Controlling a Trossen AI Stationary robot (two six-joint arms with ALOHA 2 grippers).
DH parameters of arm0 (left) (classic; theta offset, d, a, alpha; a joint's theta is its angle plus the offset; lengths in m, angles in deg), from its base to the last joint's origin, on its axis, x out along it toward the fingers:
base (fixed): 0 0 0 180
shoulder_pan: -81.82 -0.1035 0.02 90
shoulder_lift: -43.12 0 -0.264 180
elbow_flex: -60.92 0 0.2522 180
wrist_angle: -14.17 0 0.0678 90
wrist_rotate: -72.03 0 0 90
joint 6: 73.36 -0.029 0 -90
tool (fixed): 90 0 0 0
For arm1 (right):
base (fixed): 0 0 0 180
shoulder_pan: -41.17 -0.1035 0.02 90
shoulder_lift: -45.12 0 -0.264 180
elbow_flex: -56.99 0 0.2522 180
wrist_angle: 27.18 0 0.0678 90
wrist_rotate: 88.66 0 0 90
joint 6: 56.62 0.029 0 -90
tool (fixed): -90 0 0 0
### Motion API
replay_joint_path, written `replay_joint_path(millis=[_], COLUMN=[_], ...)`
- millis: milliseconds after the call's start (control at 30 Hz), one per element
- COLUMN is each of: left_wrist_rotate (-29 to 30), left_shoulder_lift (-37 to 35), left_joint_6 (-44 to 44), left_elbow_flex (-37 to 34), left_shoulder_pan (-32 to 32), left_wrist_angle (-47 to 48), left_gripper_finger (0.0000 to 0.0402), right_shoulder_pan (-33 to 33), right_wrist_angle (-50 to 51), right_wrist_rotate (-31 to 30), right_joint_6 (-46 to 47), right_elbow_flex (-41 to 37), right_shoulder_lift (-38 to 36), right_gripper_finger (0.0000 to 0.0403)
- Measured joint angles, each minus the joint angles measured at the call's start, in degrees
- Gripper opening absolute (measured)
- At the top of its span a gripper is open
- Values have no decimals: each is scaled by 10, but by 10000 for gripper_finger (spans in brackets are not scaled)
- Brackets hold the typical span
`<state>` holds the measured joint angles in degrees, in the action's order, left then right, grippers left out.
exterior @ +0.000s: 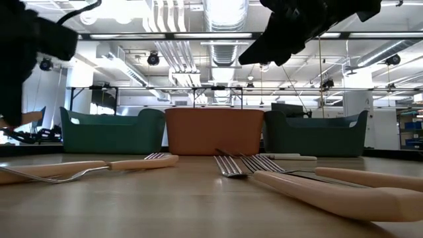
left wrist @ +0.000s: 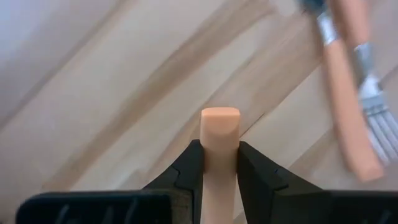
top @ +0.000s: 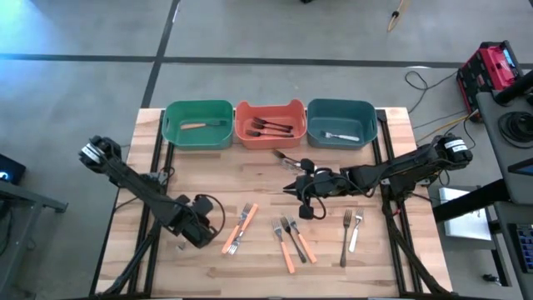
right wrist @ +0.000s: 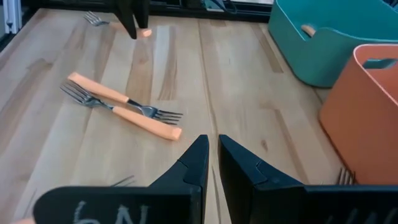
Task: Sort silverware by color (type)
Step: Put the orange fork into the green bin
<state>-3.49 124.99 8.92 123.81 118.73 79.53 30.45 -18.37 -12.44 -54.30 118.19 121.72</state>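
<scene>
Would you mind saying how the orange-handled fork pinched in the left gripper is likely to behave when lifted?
The orange-handled fork probably stays stiff: its handle juts straight out past the left gripper. It looks thin, so likely light. The smooth handle is pinched near its end between narrow fingers, so it may swivel or slip.

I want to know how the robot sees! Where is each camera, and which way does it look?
High view: above, looking down; both arms, three bins, orange bin.
Low view: table height, looking across at the bins; arms above.
Left wrist view: on the left arm; left claw pinches an orange fork handle.
Right wrist view: on the right arm; right claw shut over the table.
High and low share the orange bin.
</scene>
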Motion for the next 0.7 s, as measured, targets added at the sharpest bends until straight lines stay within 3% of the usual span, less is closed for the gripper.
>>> replay_joint_path(millis=[367, 700], left_wrist_rotate=[73, 91], left_shoulder_lift=[-55, -106], left_joint_6=[-158, -395], left_elbow_flex=[26, 26], left_shoulder_pan=[-84, -239], left_wrist_angle=[-1, -42], left_gripper_finger=[56, 56], right_shoulder_pan=[7, 52], right_wrist_angle=[0, 0], right_wrist_rotate=[0, 2], right_joint_6=[-28, -61], right_elbow_flex=[0, 0], right_shoulder_lift=[0, 0], right_gripper_finger=[27, 27])
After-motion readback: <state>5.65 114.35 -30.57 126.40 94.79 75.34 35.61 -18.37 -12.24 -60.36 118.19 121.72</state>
